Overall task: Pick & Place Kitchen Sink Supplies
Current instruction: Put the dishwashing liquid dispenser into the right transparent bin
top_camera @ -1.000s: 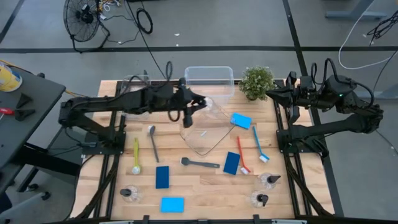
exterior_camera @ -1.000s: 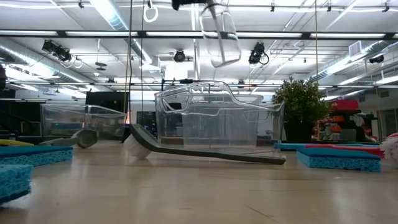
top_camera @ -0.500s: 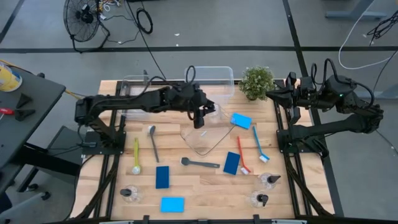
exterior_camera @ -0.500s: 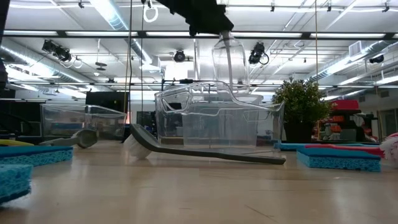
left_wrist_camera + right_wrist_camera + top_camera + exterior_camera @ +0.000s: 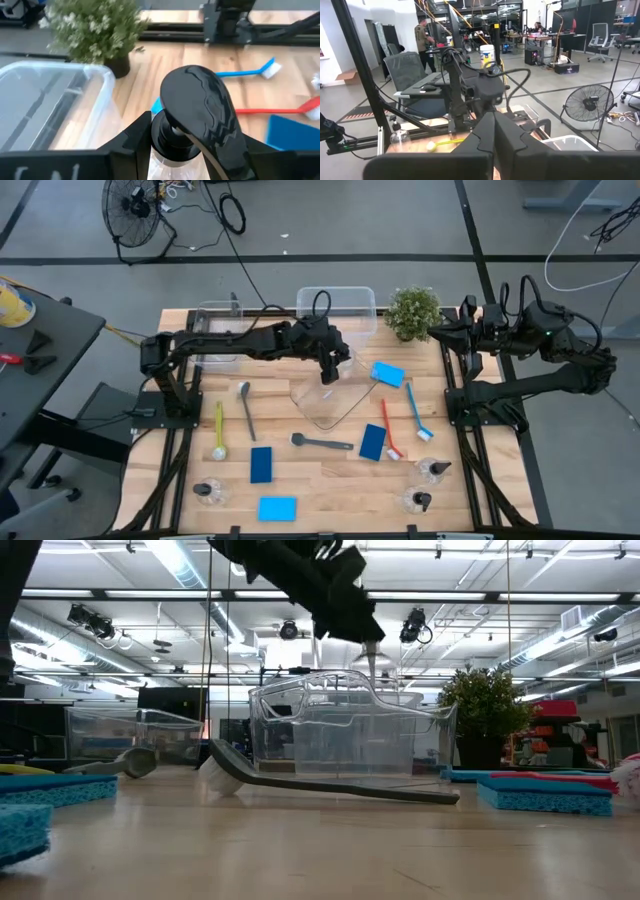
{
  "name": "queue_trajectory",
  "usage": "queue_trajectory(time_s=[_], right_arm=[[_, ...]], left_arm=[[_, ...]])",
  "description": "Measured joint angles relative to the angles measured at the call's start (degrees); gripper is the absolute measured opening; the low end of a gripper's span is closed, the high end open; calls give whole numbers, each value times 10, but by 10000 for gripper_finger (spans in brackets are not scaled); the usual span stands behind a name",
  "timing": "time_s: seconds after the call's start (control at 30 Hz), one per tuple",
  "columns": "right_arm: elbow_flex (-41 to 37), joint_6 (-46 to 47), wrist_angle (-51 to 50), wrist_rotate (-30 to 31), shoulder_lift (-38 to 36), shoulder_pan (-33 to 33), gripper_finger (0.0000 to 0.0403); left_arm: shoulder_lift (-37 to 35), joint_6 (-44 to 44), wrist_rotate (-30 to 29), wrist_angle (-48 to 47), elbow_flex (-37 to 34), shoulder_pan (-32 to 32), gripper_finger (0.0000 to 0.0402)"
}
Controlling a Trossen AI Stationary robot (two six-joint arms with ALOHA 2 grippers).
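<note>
My left gripper hangs over the clear tray at the table's middle, shut on a small clear bottle with a black pump top. In the low view the bottle hangs under the gripper, down to the tray's upper rim. Flat on the table lie sponges and brushes. Three more pump bottles stand near the front edge. My right gripper waits shut, raised at the right edge. My left gripper pinches the bottle's black collar, just under the pump head, between its two fingers. The fingers slant down from the table's left. The bottle hangs upright below them; the tray's clear walls blur its base, so whether it rests there I cannot tell.
Two clear bins stand at the far edge, with a small potted plant to their right. A dark brush and a grey one lie near the tray. The right arm's frame lines the right side.
My left gripper has gone down and toward the table's right edge, tipping further downward, with the bottle swung upright in its hold. The bottle has sunk from high above the tray to the level of the tray's rim.
</note>
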Motion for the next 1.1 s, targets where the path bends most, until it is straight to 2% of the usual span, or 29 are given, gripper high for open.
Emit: queue_trajectory(time_s=[0.5, 0.77, 1.1], right_arm=[[0, -13, 0, 0, 0, 0, 6], [0, -13, 0, 0, 0, 0, 6], [0, -14, 4, -27, 0, 0, 6]], left_arm=[[13, -15, 2, 3, 0, 15, 147], [45, -34, 11, 2, 0, 14, 150], [47, -40, 14, 1, 0, 18, 155]])
